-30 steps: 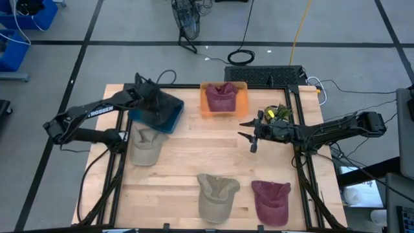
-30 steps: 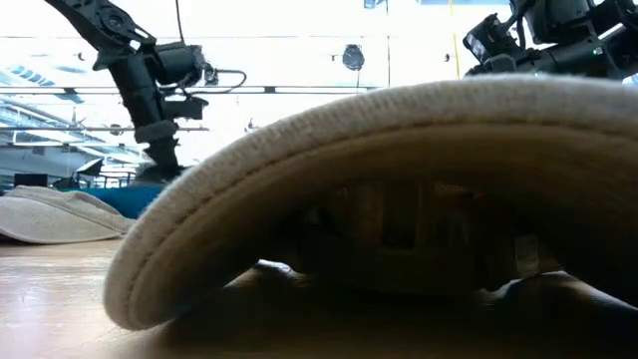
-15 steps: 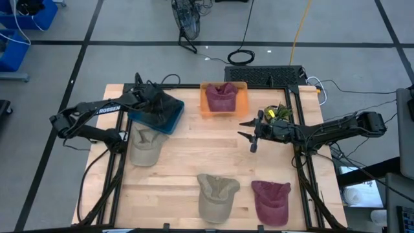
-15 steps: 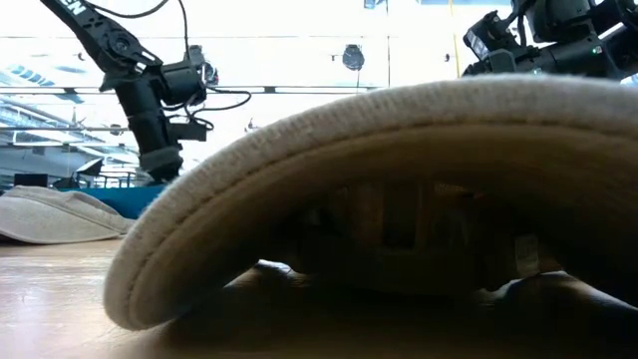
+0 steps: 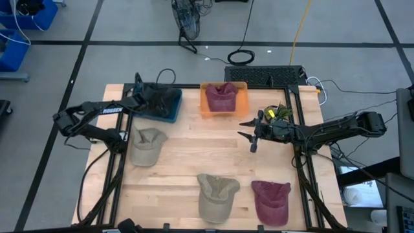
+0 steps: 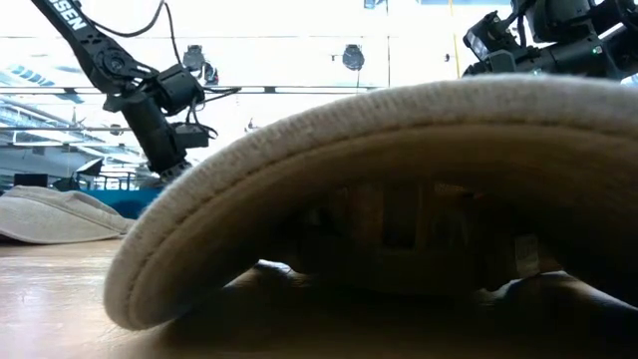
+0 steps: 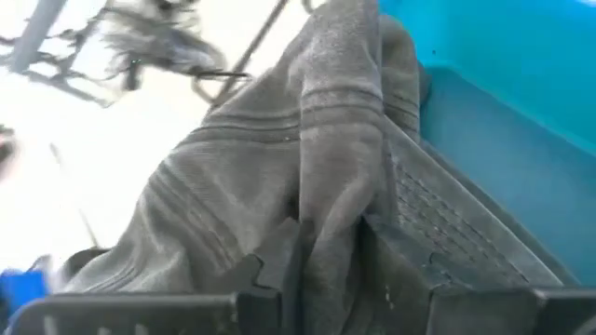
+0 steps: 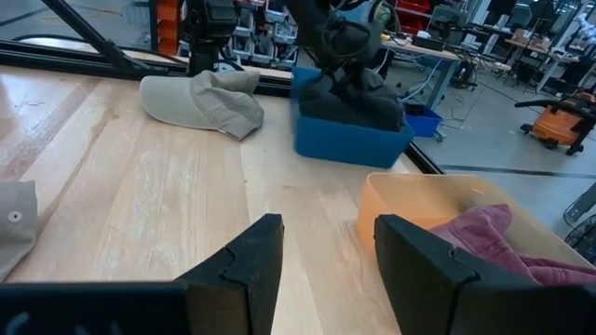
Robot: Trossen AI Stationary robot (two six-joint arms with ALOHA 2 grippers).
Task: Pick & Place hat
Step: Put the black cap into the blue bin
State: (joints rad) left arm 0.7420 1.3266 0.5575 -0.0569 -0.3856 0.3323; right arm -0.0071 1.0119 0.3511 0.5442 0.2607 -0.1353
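Note:
My left gripper [image 5: 147, 97] reaches down into the blue bin [image 5: 169, 110] at the table's far left and is opening on a dark grey hat [image 8: 358, 104] that lies inside it. My right gripper [image 5: 246, 134] hovers open over the table right of centre, holding nothing. A maroon hat [image 5: 220, 97] sits in the orange bin [image 5: 242, 109]. One beige hat [image 5: 147, 144] lies flat near the left edge. Another beige hat [image 5: 217, 194] and a second maroon hat [image 5: 270, 200] lie near the front edge. My left gripper [image 7: 326, 247] has a raised fold of the grey hat's cloth [image 7: 340, 158] between its two fingers [image 7: 279, 256], coming from above and slanting down into the bin. The rest of the hat rests bunched against the bin's blue wall [image 7: 503, 56].
A black frame rail [image 5: 194, 86] runs along the table's far side, with side rails near both edges. Green and yellow clutter [image 5: 278, 113] sits by the right rail. In the low view the front beige hat's brim [image 6: 379, 199] fills the foreground. Bare wood [image 5: 200, 145] lies mid-table.
My left gripper has come down and tipped, carrying the grey hat lower into the blue bin. The bin, skewed before, has shifted toward the far edge and now sits squarer to the table. The right arm has kept still.

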